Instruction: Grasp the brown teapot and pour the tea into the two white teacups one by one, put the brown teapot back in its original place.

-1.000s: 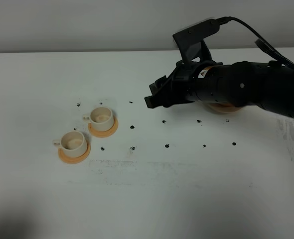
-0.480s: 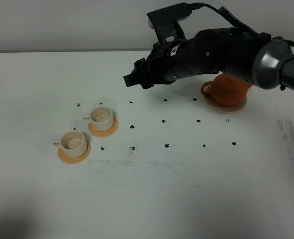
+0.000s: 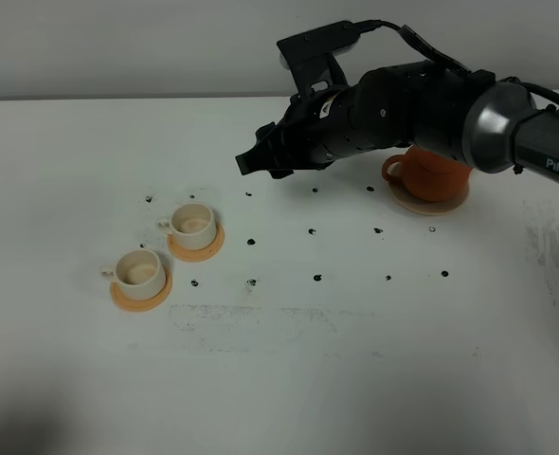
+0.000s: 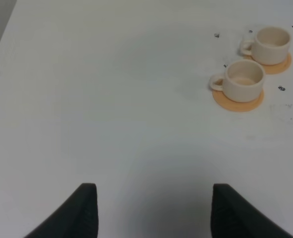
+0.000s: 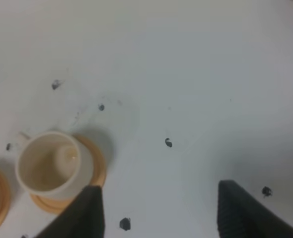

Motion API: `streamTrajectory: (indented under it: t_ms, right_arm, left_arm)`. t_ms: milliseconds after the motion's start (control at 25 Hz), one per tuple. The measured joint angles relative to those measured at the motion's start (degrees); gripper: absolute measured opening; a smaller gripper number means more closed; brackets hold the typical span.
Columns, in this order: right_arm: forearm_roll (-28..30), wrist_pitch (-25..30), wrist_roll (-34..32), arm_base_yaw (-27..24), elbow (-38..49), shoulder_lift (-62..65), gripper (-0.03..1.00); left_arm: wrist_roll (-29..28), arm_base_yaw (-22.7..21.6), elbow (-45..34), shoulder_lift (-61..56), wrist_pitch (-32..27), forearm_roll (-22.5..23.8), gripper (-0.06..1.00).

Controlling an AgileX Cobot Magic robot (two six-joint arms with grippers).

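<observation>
The brown teapot (image 3: 433,174) stands on its pale beige coaster (image 3: 429,208) at the back right, partly hidden behind the right arm. My right gripper (image 3: 261,162) is open and empty, held above the table to the left of the teapot and apart from it. Two white teacups (image 3: 194,224) (image 3: 139,269) stand on orange saucers at the left. The right wrist view shows one teacup (image 5: 49,161) below the open gripper (image 5: 159,213). The left wrist view shows both teacups (image 4: 244,81) (image 4: 271,44) far ahead of my open, empty left gripper (image 4: 154,213).
Small black marks (image 3: 316,278) dot the white table (image 3: 336,360) in a grid between the cups and the teapot. The grey wall (image 3: 118,47) runs behind the table's far edge. The left arm is out of the exterior view.
The right arm has risen off the teapot and swung left, uncovering the teapot on its coaster. Since half a second ago it has barely moved. Cups are unmoved.
</observation>
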State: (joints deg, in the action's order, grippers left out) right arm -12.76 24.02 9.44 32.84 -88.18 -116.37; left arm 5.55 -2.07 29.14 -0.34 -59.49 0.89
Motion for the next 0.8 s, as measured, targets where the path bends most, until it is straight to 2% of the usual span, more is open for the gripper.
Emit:
streamTrajectory:
  t_ms: [480, 680, 800]
  right_arm:
    - [7.7, -3.5, -3.6, 0.8, -1.3, -4.3, 0.48]
    - [12.8, -1.1, -7.3, -1.8, -5.1, -6.4, 0.48]
    - [13.8, -0.6, -9.4, -4.1, -5.6, -7.0, 0.48]
  left_arm:
    - [0.0, 0.0, 0.0, 0.0, 0.0, 0.0, 0.50]
    - [0.0, 0.0, 0.0, 0.0, 0.0, 0.0, 0.50]
    - [0.0, 0.0, 0.0, 0.0, 0.0, 0.0, 0.50]
